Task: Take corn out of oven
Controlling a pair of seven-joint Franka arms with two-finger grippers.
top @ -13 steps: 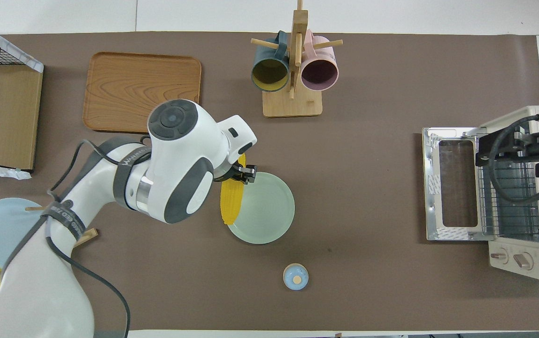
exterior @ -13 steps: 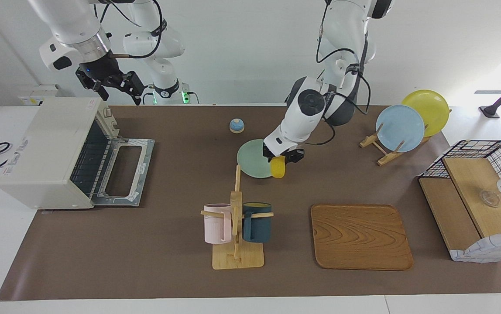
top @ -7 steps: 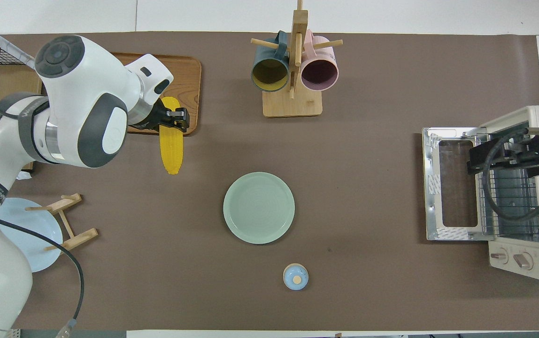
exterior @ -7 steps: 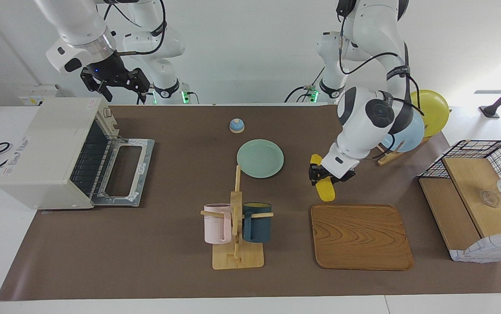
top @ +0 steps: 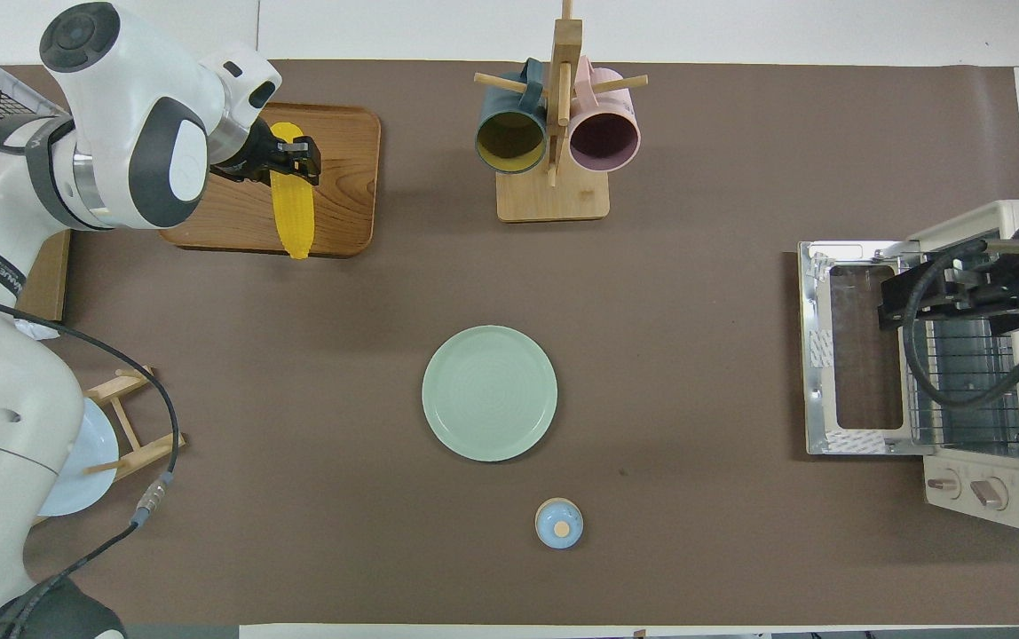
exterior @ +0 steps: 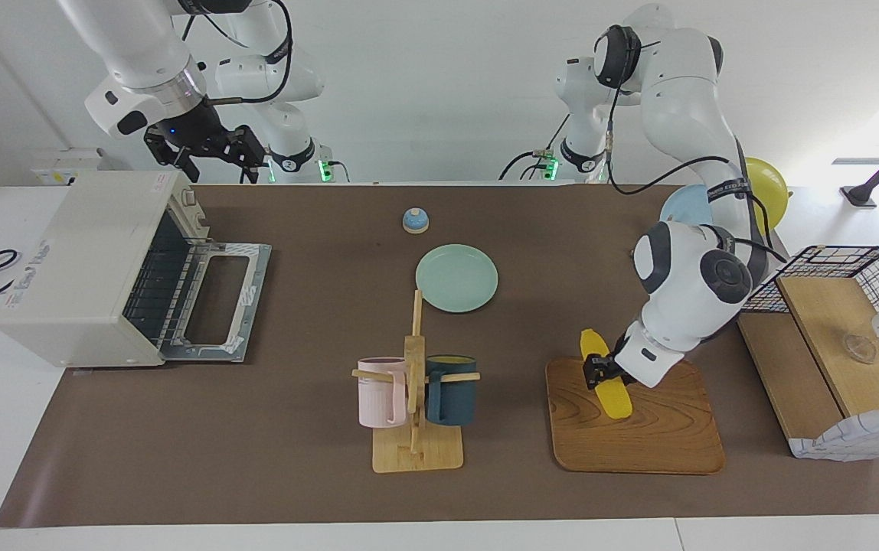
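My left gripper point(exterior: 596, 370), lower right of frame, grips the corn point(exterior: 606, 378) over the wooden tray point(exterior: 661, 440); next, lower and release. My right gripper point(exterior: 210, 151) waits open above the oven point(exterior: 80, 268).

Your brown-covered table point(exterior: 294, 474) has the green plate point(exterior: 456, 278) mid-table; oven point(exterior: 95, 264), mug rack point(exterior: 416, 451), wooden tray point(exterior: 661, 444) and little bell point(exterior: 415, 220) sit around it.

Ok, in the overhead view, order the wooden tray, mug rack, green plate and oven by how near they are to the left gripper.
The left gripper, shut on the corn, is over the tray.
1. Wooden tray: directly beneath it.
2. Mug rack: beside the tray, mid-table.
3. Green plate: mid-table, nearer the robots.
4. Oven: at the right arm's end, door open.
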